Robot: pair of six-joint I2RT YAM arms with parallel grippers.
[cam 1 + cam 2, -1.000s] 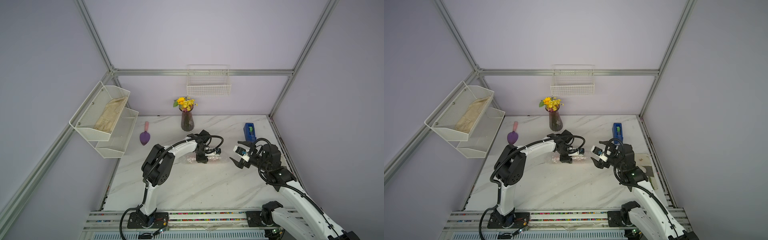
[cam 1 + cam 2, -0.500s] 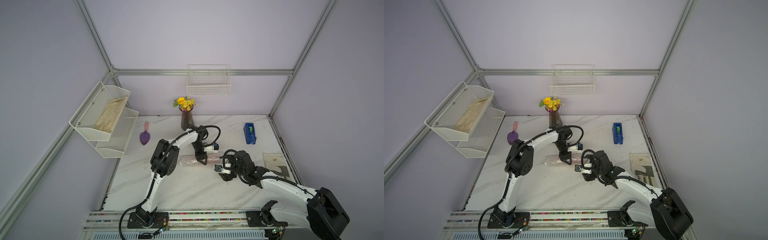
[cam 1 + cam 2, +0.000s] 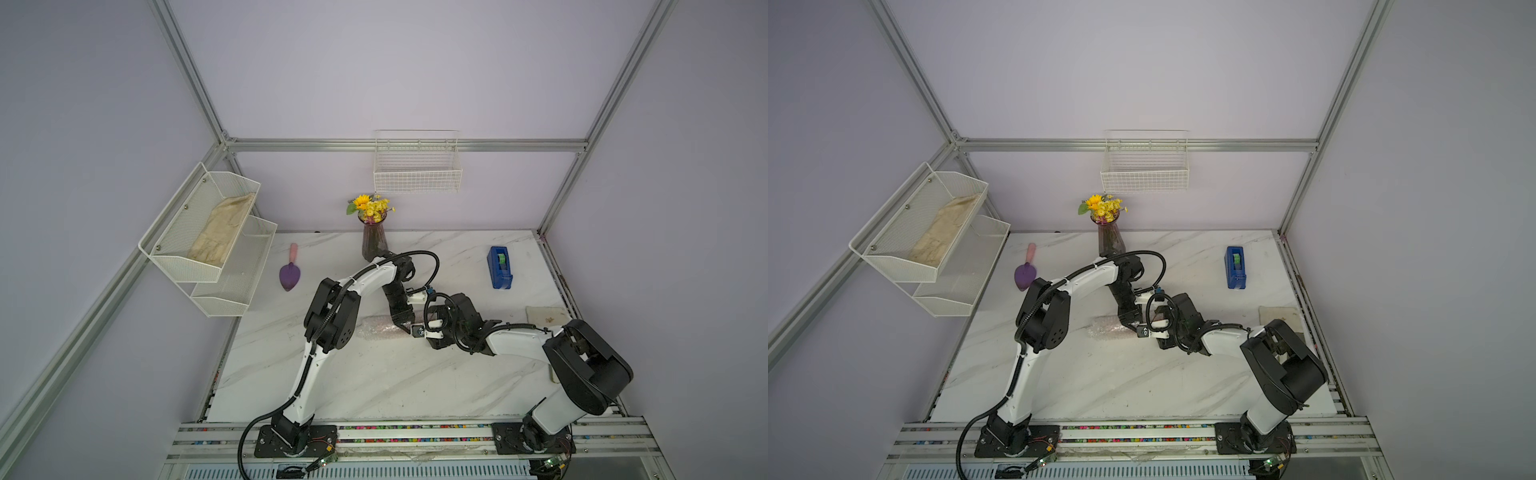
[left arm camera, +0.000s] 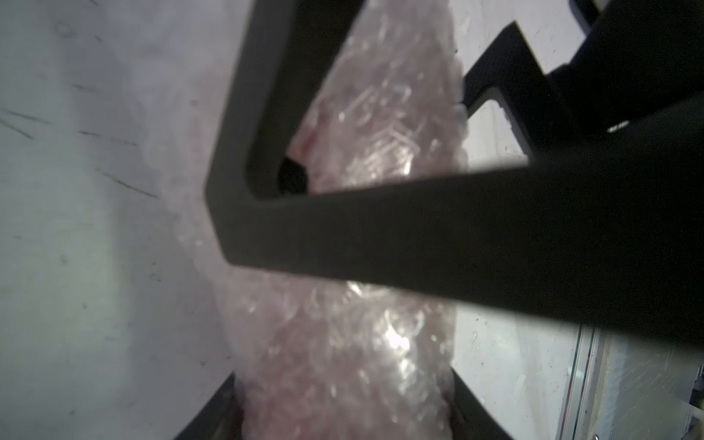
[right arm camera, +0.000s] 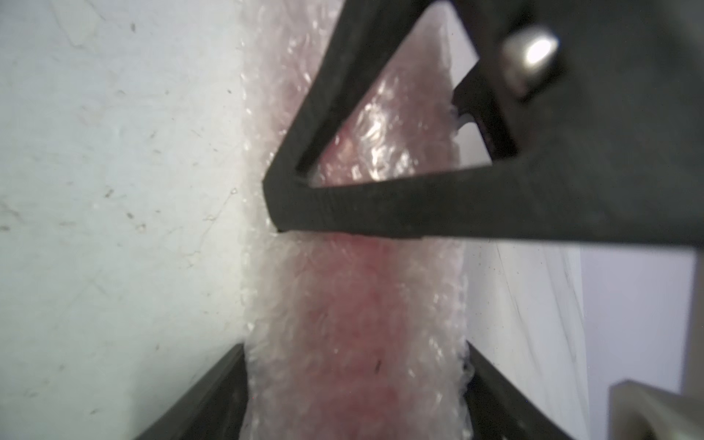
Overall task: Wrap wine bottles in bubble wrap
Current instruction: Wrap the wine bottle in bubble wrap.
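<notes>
Wine bottle (image 5: 354,301) lies flat on the table (image 3: 374,386), rolled inside the bubble wrap (image 3: 374,328). Only a pink-red blur shows through the film; cap and label can't be made out. Landmark = flower vase (image 3: 373,245) at the back of the table. Left to right:

- Far left of vase, on the side wall: white mesh rack (image 3: 199,266), beige cloth (image 3: 222,230) in its upper tier.
- Left of vase, on the table: purple trowel (image 3: 289,276), pink handle pointing to the back wall.
- Above vase, slightly right, on the back wall: wire basket (image 3: 417,178).
- In front of vase: the wrapped bundle, long axis running left-right, seen in both top views.
- Left end effector (image 4: 343,404) comes down on the bundle's right part, in front of vase and a bit right. In the left wrist view, its two fingers (image 4: 213,411) sit against the wrap on both flanks, the gap filled by the bundle. Holding the wrap; can't tell how firmly.
- Right end effector (image 5: 356,384) is just beside it, further right of vase. In the right wrist view, its fingers (image 5: 213,396) also press the wrap from both sides.
- Each wrist view shows the other arm's finger crossing over the wrap.
- Right of vase: blue tape dispenser (image 3: 500,270), green roll, well apart from the bundle.
- Furthest right of vase, nearer the front: pale pad (image 3: 546,316) by the table edge.
</notes>
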